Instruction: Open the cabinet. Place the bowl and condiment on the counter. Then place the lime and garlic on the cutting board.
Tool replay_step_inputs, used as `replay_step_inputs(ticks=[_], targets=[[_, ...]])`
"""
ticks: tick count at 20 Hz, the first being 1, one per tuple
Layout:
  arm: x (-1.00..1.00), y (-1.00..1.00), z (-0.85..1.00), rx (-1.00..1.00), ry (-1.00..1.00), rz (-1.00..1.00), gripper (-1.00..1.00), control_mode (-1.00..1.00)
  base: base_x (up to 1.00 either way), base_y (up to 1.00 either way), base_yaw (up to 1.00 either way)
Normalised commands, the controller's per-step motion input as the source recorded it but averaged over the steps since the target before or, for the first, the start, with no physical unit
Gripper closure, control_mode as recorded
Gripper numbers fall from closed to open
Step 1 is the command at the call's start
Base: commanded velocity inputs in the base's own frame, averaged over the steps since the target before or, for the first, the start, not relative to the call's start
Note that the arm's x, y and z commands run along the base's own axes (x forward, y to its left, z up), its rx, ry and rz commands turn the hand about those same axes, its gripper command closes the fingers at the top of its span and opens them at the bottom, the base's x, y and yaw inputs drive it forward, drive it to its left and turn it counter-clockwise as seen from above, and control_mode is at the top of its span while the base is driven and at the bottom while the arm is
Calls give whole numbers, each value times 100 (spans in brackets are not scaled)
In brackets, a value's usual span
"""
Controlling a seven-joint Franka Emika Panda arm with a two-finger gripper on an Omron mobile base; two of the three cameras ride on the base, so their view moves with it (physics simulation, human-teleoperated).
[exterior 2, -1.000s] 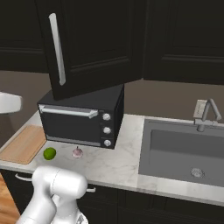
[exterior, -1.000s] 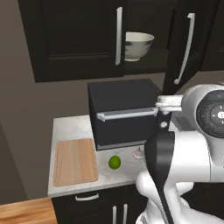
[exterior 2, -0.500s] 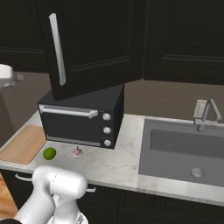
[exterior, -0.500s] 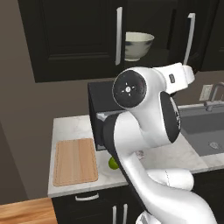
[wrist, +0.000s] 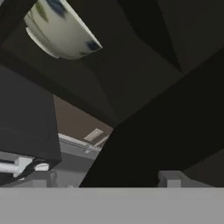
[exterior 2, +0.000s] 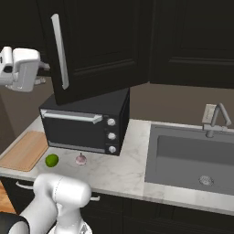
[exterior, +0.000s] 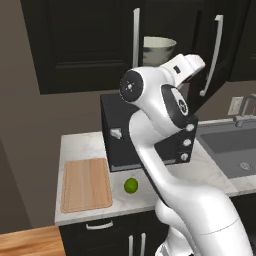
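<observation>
In the left base view the cabinet (exterior: 210,55) stands with its right door swung partly open, and the bowl (exterior: 159,49) sits on the shelf inside, not yet brought down; the lime (exterior: 130,185) lies on the counter (exterior: 80,145) just beside the cutting board (exterior: 86,183), which is bare.

In the right base view the gripper (exterior 2: 43,74) hangs high beside the open door; the garlic (exterior 2: 81,159) rests near the lime in front of the black oven (exterior 2: 84,125).

In the hand view the bowl shows up and to the left, well apart; the fingers (wrist: 168,179) stand spread wide and seem to hold nothing, though they are dim. Opening looks unfinished; I judge the next move is to swing the door wider.
</observation>
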Motion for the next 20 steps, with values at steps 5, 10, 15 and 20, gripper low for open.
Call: replay_step_inputs(ticks=[5,10,15,20], targets=[[-14,-100,0,-2,2,0,-100,-100,0,0,0],[-56,-100,0,4,0,0,-100,-100,0,0,0],[-26,-100,0,3,0,0,-100,-100,0,0,0],[-16,-100,0,4,0,0,-100,-100,0,0,0]])
